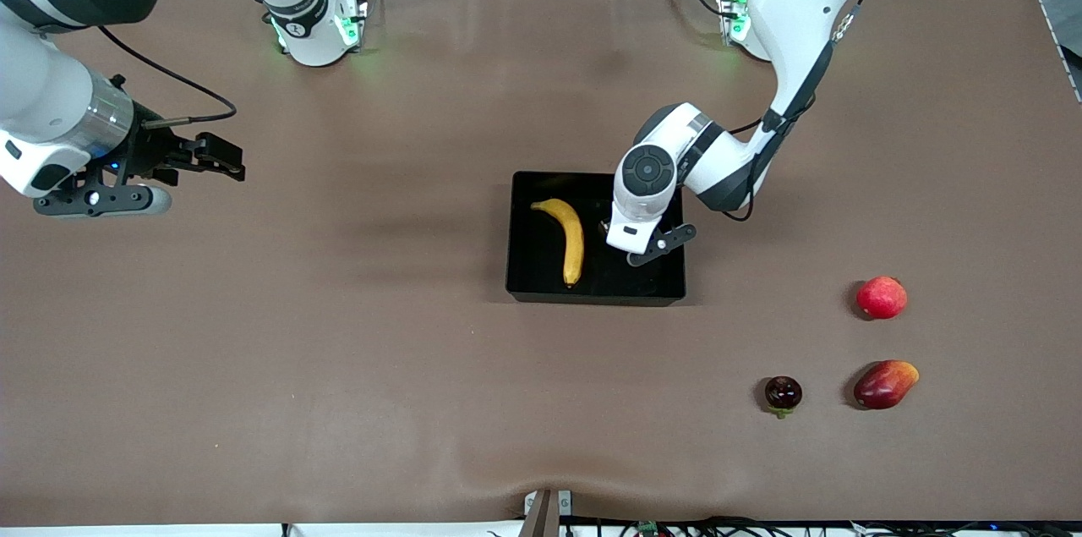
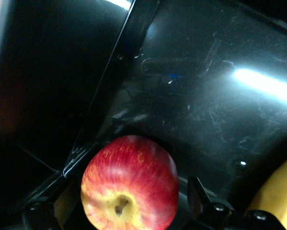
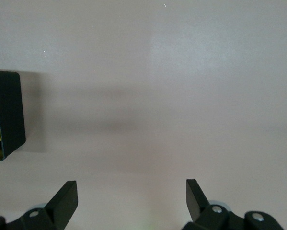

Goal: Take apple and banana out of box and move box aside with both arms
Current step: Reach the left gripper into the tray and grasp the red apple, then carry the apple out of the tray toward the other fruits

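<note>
Brown tabletop [image 1: 338, 368] carries black box [image 1: 524, 283] holding banana [image 1: 571, 237].

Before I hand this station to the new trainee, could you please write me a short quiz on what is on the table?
1. True or false: the banana lies on the table beside the black box.
2. What sits under the open left gripper, down in the box? A) an apple B) a lemon C) nothing
3. How many fruits lie on the table outside the box?
Key: 1. False, it lies in the box. 2. A; the right gripper waits open over bare table toward its arm's end. 3. Three: a round red fruit, a mango and a dark maroon fruit, all toward the left arm's end.
</note>
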Robot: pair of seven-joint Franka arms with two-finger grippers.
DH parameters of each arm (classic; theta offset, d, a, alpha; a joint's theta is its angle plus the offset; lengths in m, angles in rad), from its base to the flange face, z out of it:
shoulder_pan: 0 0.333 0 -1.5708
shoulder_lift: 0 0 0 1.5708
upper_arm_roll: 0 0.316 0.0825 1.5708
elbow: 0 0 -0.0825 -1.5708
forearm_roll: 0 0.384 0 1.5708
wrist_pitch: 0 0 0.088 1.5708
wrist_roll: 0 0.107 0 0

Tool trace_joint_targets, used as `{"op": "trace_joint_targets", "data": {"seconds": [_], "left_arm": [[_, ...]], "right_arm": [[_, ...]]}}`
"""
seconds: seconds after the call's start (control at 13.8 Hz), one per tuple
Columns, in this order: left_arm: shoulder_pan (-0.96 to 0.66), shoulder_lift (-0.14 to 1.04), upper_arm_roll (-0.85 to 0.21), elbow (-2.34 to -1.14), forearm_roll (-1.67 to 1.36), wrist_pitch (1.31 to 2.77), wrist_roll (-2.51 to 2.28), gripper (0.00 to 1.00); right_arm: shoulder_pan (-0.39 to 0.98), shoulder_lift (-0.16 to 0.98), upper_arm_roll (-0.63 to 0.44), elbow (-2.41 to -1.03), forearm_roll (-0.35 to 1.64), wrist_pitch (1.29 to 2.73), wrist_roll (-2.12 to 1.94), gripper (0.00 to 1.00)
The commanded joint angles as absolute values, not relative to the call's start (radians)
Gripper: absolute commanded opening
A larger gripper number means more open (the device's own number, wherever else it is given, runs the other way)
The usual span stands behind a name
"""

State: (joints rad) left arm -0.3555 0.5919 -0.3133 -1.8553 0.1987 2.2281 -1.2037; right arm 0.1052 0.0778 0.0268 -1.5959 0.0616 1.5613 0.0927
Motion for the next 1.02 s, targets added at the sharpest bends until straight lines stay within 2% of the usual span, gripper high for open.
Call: {"op": "trace_joint_targets", "data": {"seconds": [0.0,0.15,0.36,0.44,0.51,0.94], "left_arm": [[-0.373,0.609,-0.311,-1.845,0.232,2.233,-1.236,1.0],[-0.373,0.615,-0.313,-1.841,0.255,2.233,-1.236,0.99],[-0.373,0.606,-0.316,-1.836,0.255,2.227,-1.247,0.26],[-0.373,0.601,-0.316,-1.827,0.256,2.22,-1.241,0.09],[-0.37,0.588,-0.316,-1.809,0.256,2.188,-1.238,0.0],[-0.361,0.522,-0.333,-1.579,0.255,1.783,-1.175,0.0]], "right_arm": [[0.115,0.075,0.023,-1.6,0.06,1.574,0.114,1.0],[0.12,0.078,0.023,-1.6,0.06,1.577,0.114,1.0],[0.121,0.094,0.023,-1.603,0.06,1.586,0.115,1.0],[0.123,0.097,0.023,-1.608,0.06,1.592,0.115,1.0],[0.129,0.1,0.023,-1.608,0.06,1.6,0.115,1.0],[0.156,0.121,0.023,-1.611,0.058,1.624,0.172,1.0]]}}
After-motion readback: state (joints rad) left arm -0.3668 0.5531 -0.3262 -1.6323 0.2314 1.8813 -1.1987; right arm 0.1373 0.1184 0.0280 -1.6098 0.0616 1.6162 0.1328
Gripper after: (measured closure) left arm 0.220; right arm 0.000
